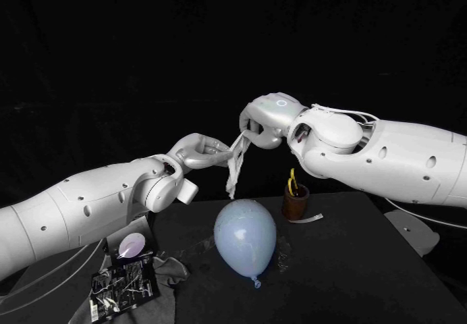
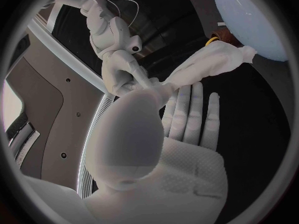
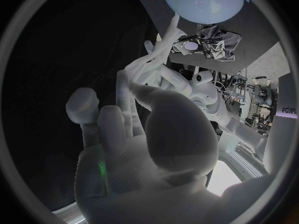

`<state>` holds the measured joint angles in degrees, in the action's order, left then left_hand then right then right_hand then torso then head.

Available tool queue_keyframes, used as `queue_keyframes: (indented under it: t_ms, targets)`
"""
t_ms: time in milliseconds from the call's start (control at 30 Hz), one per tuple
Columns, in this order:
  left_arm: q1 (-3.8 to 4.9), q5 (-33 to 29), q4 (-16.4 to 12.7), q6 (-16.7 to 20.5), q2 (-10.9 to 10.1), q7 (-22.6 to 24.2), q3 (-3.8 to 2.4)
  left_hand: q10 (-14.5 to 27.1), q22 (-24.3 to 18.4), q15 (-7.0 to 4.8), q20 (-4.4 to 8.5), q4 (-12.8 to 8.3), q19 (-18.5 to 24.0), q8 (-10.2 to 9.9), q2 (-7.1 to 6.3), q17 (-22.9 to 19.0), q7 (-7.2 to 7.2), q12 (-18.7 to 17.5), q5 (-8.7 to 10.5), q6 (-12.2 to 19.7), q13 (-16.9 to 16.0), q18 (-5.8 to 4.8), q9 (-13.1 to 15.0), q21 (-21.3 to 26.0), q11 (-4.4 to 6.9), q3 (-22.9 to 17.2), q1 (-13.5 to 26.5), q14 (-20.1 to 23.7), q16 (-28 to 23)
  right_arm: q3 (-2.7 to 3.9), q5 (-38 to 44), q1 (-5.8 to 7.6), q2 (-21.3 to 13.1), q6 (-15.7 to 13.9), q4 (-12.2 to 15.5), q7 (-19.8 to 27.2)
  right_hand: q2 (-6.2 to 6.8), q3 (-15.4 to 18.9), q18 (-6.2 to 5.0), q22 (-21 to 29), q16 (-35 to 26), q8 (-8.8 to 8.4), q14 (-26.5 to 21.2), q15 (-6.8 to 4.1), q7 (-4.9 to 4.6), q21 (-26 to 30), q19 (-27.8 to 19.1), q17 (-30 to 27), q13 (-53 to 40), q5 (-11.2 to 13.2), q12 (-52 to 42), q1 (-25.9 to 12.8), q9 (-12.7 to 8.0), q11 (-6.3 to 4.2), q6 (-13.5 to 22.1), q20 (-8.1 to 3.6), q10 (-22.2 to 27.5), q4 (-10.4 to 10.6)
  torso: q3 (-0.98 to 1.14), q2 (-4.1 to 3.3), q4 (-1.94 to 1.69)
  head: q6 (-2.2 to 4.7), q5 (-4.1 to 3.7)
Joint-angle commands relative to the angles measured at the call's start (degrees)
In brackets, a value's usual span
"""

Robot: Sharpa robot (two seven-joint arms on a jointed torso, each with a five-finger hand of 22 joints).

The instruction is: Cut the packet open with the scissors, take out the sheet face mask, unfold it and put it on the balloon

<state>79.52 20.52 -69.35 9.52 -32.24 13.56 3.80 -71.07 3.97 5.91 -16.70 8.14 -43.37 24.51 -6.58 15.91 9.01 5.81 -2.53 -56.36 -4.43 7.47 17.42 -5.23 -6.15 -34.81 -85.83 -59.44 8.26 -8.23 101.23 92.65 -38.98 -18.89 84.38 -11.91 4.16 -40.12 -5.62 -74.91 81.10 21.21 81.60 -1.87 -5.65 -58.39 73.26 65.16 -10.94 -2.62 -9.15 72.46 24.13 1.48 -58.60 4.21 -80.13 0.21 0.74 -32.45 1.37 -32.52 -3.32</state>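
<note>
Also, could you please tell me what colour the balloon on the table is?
The balloon is pale blue; the head view shows it best.

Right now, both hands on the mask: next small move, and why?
The sheet face mask hangs as a narrow folded strip, pinched by the left hand and right hand, above the balloon. I'd probably draw the two apart to start unfolding it; it looks too bunched to lay down yet.
</note>
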Motion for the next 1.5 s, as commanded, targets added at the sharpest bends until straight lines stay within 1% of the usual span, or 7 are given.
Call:
queue_keyframes:
  t_ms: [33, 633, 667, 933, 1067, 1333, 1500]
  targets:
    - [0.04, -0.15, -0.29, 0.43, -0.61, 0.49, -0.07, -0.37, 0.05, -0.03, 0.01, -0.09, -0.76, 0.44, -0.16, 0.12, -0.01, -0.08, -0.26, 0.49, -0.07, 1.09, 4.07, -0.38, -0.07, -0.51, 0.52, -0.57, 0.32, 0.02, 0.90, 0.02, -0.73, 0.74, -0.10, -0.89, -0.03, -0.33, -0.76, -4.95, 0.25, 0.69, 0.09, -0.20, 0.06, -0.16, 0.30, 0.06, -0.08, -0.17, -0.05, 0.69, 4.29, 0.01, -0.31, 0.08, -0.53, 0.11, 0.02, 0.00, -0.01, -0.14, -0.04]
    - [0.03, -1.54, -1.00, -3.62, -1.25, 0.82, -0.06, 0.27, 0.29, 0.32, 0.10, -1.48, -2.53, 1.11, -0.13, 0.32, 0.34, -0.87, -0.29, 1.73, 0.05, 1.87, 5.86, -1.28, -0.47, -2.63, 1.32, 0.36, -0.17, -0.48, -0.55, -0.65, -0.32, -1.64, -1.01, -0.34, 0.45, -0.66, -1.02, -4.44, -0.57, 0.53, -0.54, -0.06, -0.12, 1.49, -0.46, -1.77, -0.05, -0.16, 0.32, 0.25, 4.26, 0.20, 0.09, 0.11, -0.15, 0.88, -0.01, 0.02, -0.02, -0.19, 0.20]
    - [0.03, -2.22, -1.04, -3.90, -1.20, 0.83, -0.06, 0.97, 1.00, 0.41, 0.56, -1.79, -5.64, 1.25, 0.14, 0.43, 0.56, -1.41, -0.28, 2.12, 0.21, 3.07, 6.33, -3.09, -0.74, -2.85, 1.61, 0.22, -0.12, -0.51, -1.05, -0.76, -0.15, -2.21, -1.18, -0.23, 1.51, -0.38, -1.29, -3.87, -1.22, 0.18, -1.13, 0.15, -0.40, 3.23, -1.37, -3.16, 0.17, -0.13, 0.98, -0.11, 4.17, 0.49, 0.85, 0.21, 0.91, 1.06, 0.00, 0.02, -0.02, -0.20, 0.24]
    - [0.03, -9.48, -1.25, -5.31, -1.23, 0.30, -0.07, 5.17, 2.44, -0.41, 4.08, -2.49, -13.46, 2.62, 2.01, 1.65, 1.24, -2.35, -0.30, 4.69, 0.85, 3.20, 9.22, -7.64, -1.60, -3.06, 2.93, -4.67, 1.62, -0.70, -9.64, -1.63, 0.64, -6.20, -2.95, 1.07, 8.75, 4.90, -2.98, 1.43, -6.61, -6.62, -7.93, 3.81, -4.21, 18.61, -10.09, -13.94, 3.61, -0.13, 5.75, -4.74, 1.12, 4.66, 9.29, 2.85, 12.58, 6.94, 0.06, 0.01, 0.03, -0.30, 0.36]
    - [0.03, -12.69, -1.36, -6.55, -1.46, -0.13, -0.07, 6.27, 2.33, -0.28, 4.83, -2.19, -15.02, 4.12, 2.84, 1.59, 1.61, -2.30, -0.28, 6.44, 0.82, 3.14, 10.92, -8.16, -1.92, -3.52, 3.53, -4.83, 1.18, -0.81, -15.85, -1.88, 0.83, -6.01, -4.30, 1.44, 9.06, 8.22, -3.96, 4.33, -10.63, -8.51, -13.77, 4.88, -4.97, 26.33, -14.64, -21.81, 5.10, -0.20, 5.59, -3.94, 0.12, 5.64, 10.92, 3.93, 16.41, 8.66, 0.05, 0.02, 0.08, -0.36, 0.37]
    - [-0.04, -19.51, -2.36, -9.49, -2.23, -0.92, -0.07, 6.66, 0.21, 0.26, 4.70, -0.95, -16.66, 11.68, 4.78, 0.48, 2.58, -2.22, -0.29, 14.18, 0.75, 3.19, 17.64, -6.55, -2.48, -5.72, 4.88, -4.13, -0.99, -1.12, -32.82, -3.31, 0.45, -4.73, -7.45, 3.45, 3.67, 33.28, -4.72, 10.18, -17.31, -13.20, -25.92, 6.91, -5.77, 36.03, -17.84, -33.50, 7.26, -0.78, 5.01, 4.33, -3.32, 7.33, 13.13, 6.69, 22.95, 16.59, 0.01, 0.01, 0.03, -0.42, 0.52]
    - [-0.19, -21.29, -3.08, -9.96, -2.79, -1.14, -0.07, 6.50, -0.19, 0.37, 4.56, -0.48, -16.85, 13.84, 4.98, 0.06, 2.67, -2.16, -0.31, 16.24, 0.72, 3.18, 19.22, -5.79, -2.54, -6.33, 5.24, -4.01, -1.54, -1.24, -43.09, -4.36, -0.75, -6.74, -7.77, 6.69, 1.49, 37.55, -4.71, 14.45, -22.59, -13.84, -30.34, 7.57, -6.51, 41.71, -19.82, -38.20, 7.25, -1.39, 4.35, 4.96, -4.40, 7.76, 12.01, 7.49, 22.98, 16.57, 0.01, 0.05, 0.02, -0.55, 0.58]
